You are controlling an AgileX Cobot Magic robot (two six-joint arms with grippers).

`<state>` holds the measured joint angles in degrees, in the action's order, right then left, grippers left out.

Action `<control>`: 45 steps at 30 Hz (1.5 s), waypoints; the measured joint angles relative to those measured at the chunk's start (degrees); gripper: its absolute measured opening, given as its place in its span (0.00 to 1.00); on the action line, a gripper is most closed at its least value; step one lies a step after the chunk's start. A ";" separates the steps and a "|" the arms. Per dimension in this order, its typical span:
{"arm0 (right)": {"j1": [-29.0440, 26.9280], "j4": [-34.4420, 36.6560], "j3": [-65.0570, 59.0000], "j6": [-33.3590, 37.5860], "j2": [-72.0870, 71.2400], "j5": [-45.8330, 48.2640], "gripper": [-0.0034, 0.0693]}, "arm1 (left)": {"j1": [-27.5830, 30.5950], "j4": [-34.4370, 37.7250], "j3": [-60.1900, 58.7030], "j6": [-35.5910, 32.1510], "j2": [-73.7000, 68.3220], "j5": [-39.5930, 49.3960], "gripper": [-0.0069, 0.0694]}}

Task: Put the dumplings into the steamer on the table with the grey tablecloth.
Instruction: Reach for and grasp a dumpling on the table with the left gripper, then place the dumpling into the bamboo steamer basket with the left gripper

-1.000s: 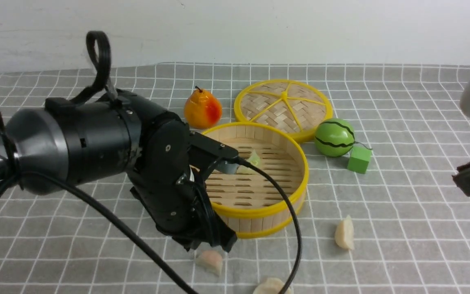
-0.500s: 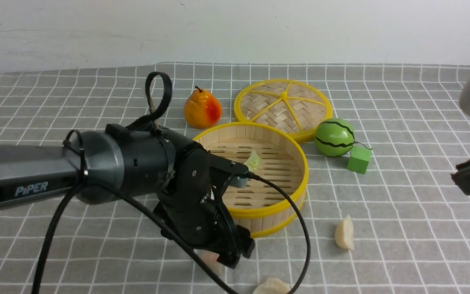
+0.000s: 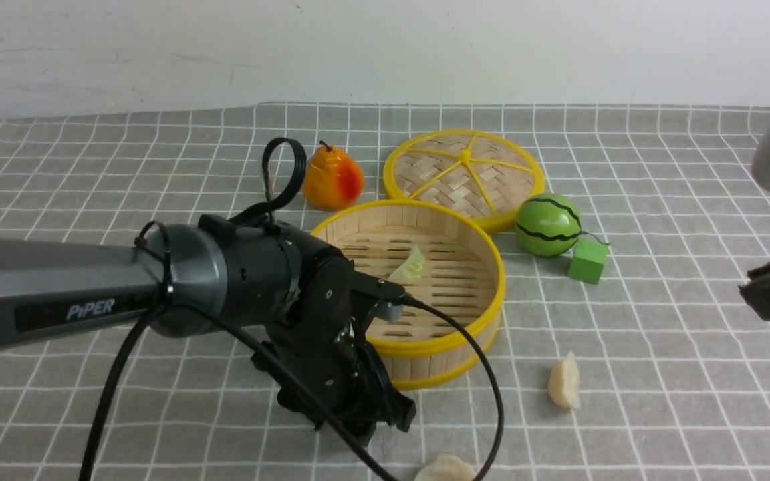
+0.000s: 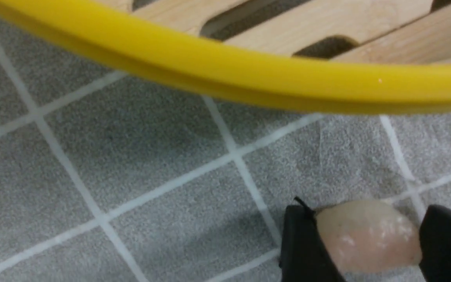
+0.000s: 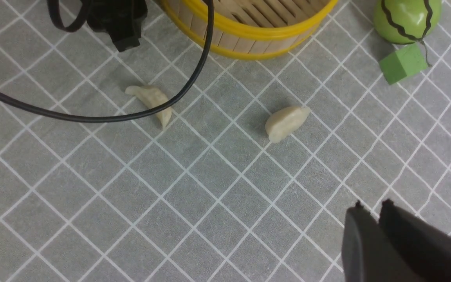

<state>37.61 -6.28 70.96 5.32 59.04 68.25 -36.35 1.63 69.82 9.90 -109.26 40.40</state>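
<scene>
**Left end effector** (image 4: 366,209): it is working low at the lower centre of the front view, just in front of the steamer (image 3: 438,367). Its fingers (image 4: 300,243) are clamping a pinkish dumpling (image 4: 366,243) from both sides. The dumpling is resting on the grey tablecloth (image 3: 659,374), just outside the steamer's yellow rim.

**Right end effector** (image 5: 371,207): it is hanging at the right edge of the front view, jaws drawn nearly together and carrying nothing.

**Task items:**
- A pale green dumpling (image 3: 412,267) is lying on the slatted floor inside the steamer, centre frame.
- One cream-white dumpling (image 3: 564,382) is lying on the worktop (image 3: 692,200), lower right of the steamer.
- Another cream-white dumpling (image 3: 445,469) is lying at the bottom edge.

**Other items:** the woven lid (image 3: 463,170) and the pear (image 3: 331,179) are sitting behind the steamer. The toy watermelon (image 3: 548,225) and the green cube (image 3: 588,260) are sitting to its right.
</scene>
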 joint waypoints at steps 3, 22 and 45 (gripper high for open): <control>0.00 0.00 0.00 0.00 0.00 0.12 0.15 | 0.00 -0.26 1.92 -0.22 0.91 5.70 0.56; 0.00 2.42 0.00 0.00 0.04 0.19 0.18 | 7.59 -2.48 38.54 -9.90 -11.07 19.73 0.56; 0.00 2.85 0.00 0.00 0.23 -0.71 0.19 | 8.98 -3.16 43.39 -11.37 -15.59 20.53 0.70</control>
<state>37.61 -3.43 70.96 5.32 59.27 67.54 -27.37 -1.52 113.21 -1.48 -124.85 60.94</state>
